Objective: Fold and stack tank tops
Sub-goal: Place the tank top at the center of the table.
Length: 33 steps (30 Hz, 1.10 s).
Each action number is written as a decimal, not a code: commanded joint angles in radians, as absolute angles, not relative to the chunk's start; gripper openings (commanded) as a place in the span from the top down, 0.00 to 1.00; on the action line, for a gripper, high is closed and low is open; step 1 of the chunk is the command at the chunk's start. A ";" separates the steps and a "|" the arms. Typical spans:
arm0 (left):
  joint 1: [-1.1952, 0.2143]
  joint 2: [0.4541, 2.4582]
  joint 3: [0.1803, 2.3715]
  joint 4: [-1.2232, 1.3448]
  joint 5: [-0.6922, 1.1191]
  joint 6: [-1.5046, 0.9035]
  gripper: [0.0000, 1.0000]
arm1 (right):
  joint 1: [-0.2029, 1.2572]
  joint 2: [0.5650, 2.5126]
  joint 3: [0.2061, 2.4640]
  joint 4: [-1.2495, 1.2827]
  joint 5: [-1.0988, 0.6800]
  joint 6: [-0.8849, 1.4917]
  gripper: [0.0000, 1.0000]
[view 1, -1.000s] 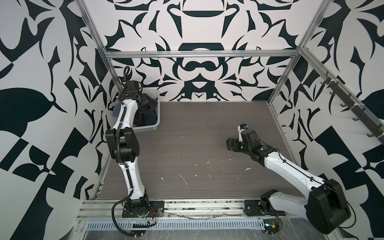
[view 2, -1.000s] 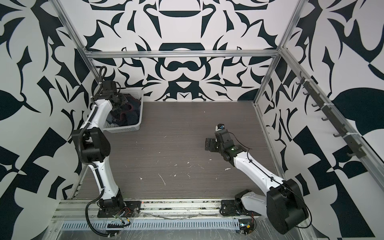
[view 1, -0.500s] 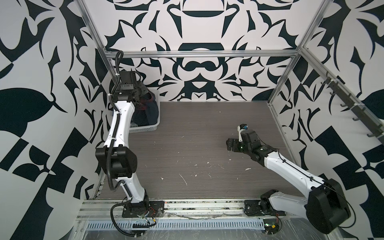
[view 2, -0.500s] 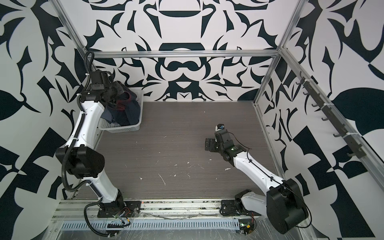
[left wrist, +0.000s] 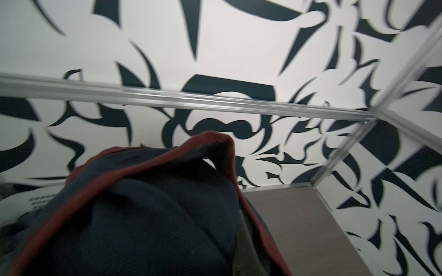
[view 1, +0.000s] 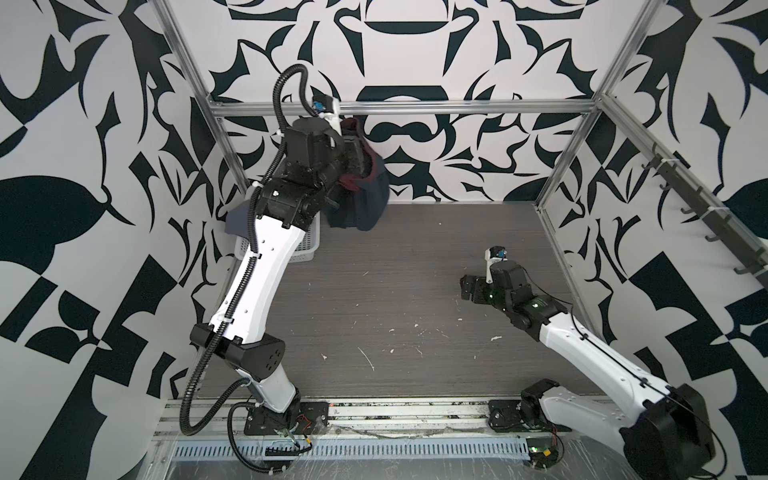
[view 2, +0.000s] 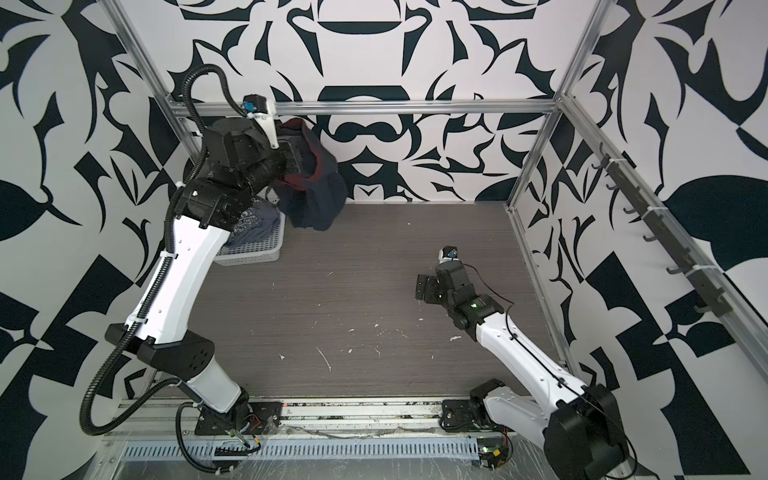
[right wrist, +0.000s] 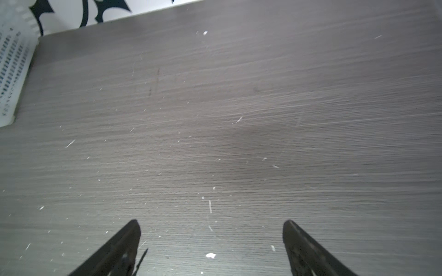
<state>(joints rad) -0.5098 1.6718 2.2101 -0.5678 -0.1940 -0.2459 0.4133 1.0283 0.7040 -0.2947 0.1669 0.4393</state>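
A: At the far left corner, what is found?
B: A white perforated basket [view 2: 257, 253], set on the table [view 1: 415, 291] against the left wall. The grey-blue tank top [view 2: 253, 220] is left crumpled inside it, with a white graphic showing.

A: Just right of that?
B: The left gripper [view 1: 353, 151] is raised high over the basket's right side, near the back rail [view 1: 457, 109]. Its jaws are mostly covered by cloth, but they are clamped on the navy tank top [view 1: 357, 208]. That top is hung from them in a bunch, clear of the table. Its maroon trim is seen in both top views, and the lower left part of the left wrist view is filled by the top.

A: Middle of the table?
B: Grey wood-grain surface, scattered with small white flecks.

A: Right side?
B: The right gripper [view 1: 467, 289] is held low over the table and pointed toward the left, well apart from both tops. In the right wrist view its jaws are spread wide over bare table. A corner of the basket is caught at the edge of that view.
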 commanded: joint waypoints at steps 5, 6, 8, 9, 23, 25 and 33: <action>-0.568 1.623 2.050 -0.474 -0.186 -0.350 0.93 | 0.417 0.886 0.756 -0.366 0.325 0.446 0.04; -0.568 1.612 1.979 -0.449 -0.194 -0.374 0.91 | 0.417 0.874 0.755 -0.372 0.330 0.446 0.04; -0.564 1.592 1.824 -0.400 -0.214 -0.428 0.85 | 0.417 0.865 0.752 -0.377 0.333 0.445 0.04; -0.559 1.587 1.747 -0.379 -0.205 -0.456 0.75 | 0.417 0.869 0.750 -0.379 0.331 0.445 0.04; -0.489 1.567 1.310 -0.525 -0.155 -0.632 0.09 | 0.418 1.071 0.740 -0.304 0.125 0.509 0.05; -0.496 1.574 1.304 -0.524 -0.147 -0.622 0.09 | 0.417 1.118 0.741 -0.272 0.074 0.538 0.07; -0.593 1.795 1.482 -0.552 -0.124 -0.542 0.24 | 0.434 1.271 0.738 -0.163 -0.038 0.633 0.13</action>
